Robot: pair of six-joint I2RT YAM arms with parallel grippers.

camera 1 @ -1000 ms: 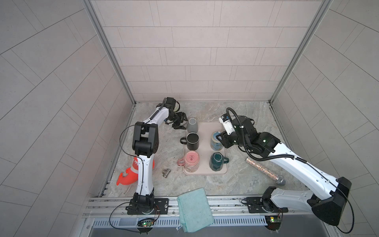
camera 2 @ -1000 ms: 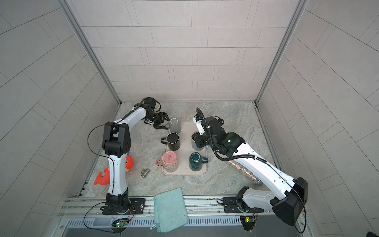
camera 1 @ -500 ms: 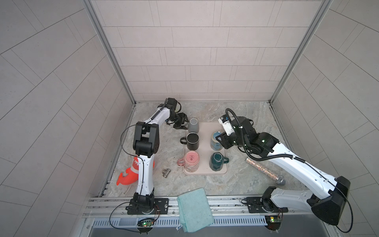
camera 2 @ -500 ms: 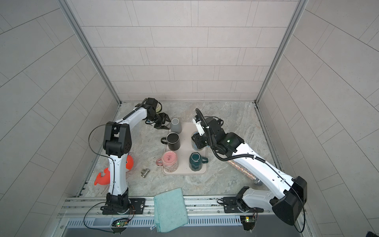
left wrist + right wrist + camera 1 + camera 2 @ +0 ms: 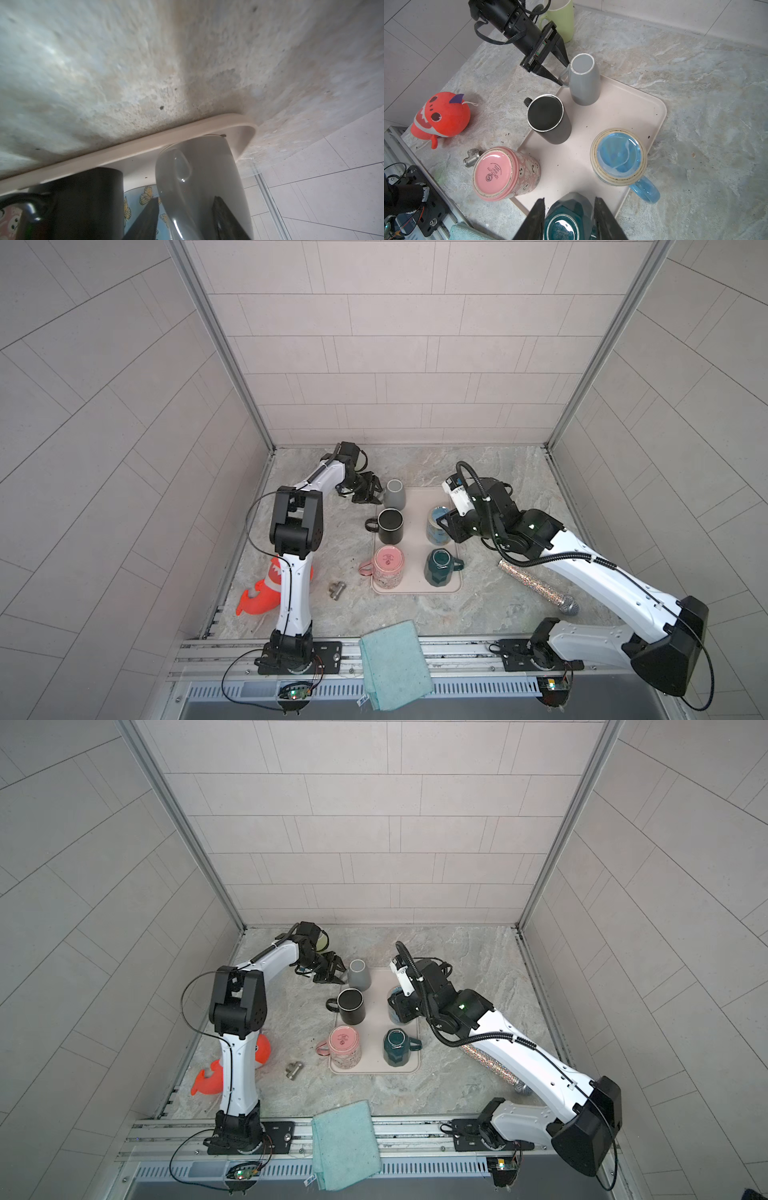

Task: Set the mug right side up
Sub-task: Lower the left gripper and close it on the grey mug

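Grey mug (image 5: 393,494): upside down, base up, in the far left corner of the tray (image 5: 415,539). Its handle sticks out past the tray's edge toward the left claw (image 5: 563,72).
Left claw: down low over the table (image 5: 498,472), jaws partly apart, with one finger on each side of the grey mug's handle. The left wrist view shows a gap on both sides, so it has no hold that I can see. Whether a tip touches the handle I cannot tell.
Right claw (image 5: 569,199): above the right half of the tray, jaws partly apart. In the right wrist view the teal mug (image 5: 566,218) lines up between its fingers, and I cannot tell whether they touch it.
Tray: pale pink, flat on the marbled table, carrying five mugs, every one base up.
Black mug (image 5: 390,526): just nearer than the grey mug, handle pointing left.
Blue mug (image 5: 437,526): right of the black mug.
Pink mug (image 5: 388,566): near left corner.
Teal mug: near right corner.
Green mug (image 5: 560,22): upright on the table behind the left arm.
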